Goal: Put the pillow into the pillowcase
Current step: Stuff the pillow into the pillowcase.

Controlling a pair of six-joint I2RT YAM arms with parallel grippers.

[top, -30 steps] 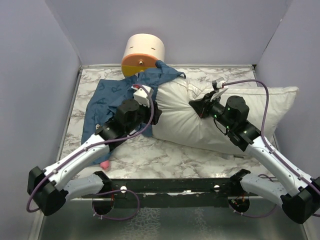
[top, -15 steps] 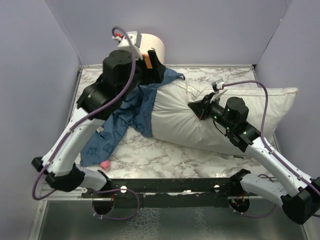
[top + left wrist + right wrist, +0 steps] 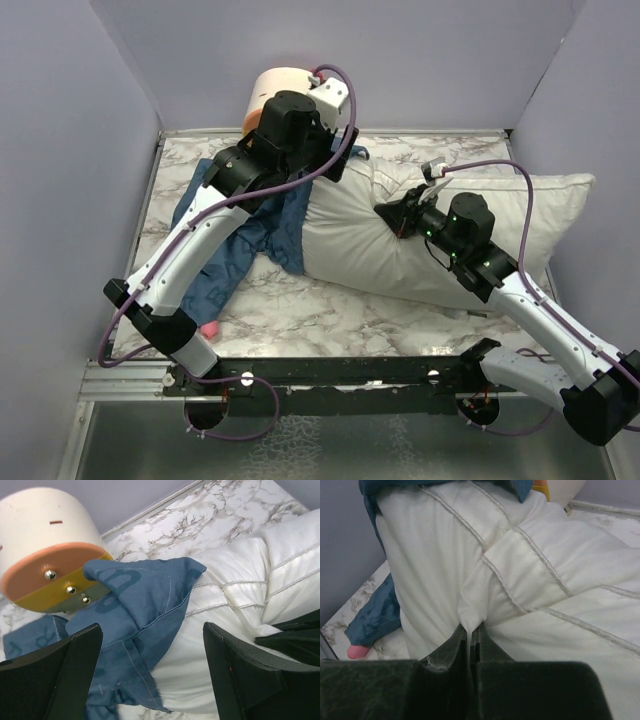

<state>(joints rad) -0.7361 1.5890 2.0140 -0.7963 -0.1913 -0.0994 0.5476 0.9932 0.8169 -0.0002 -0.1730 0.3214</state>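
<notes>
My right end effector [image 3: 471,630] is pinching shut on a fold of the pillow [image 3: 350,245], which is lying across the centre-right of the marble surface [image 3: 300,310]. My left end effector [image 3: 151,630] is hovering wide open and empty above the pillowcase [image 3: 145,600], which is bunching at the pillow's left end.

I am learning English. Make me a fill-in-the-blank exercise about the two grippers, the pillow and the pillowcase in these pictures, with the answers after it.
1. The right gripper is ____ on a fold of the white pillow.
2. The jaws of the left gripper stand ____ and hold nothing.
3. The colour of the pillowcase is ____.

Missing words: shut; open; blue.
</notes>
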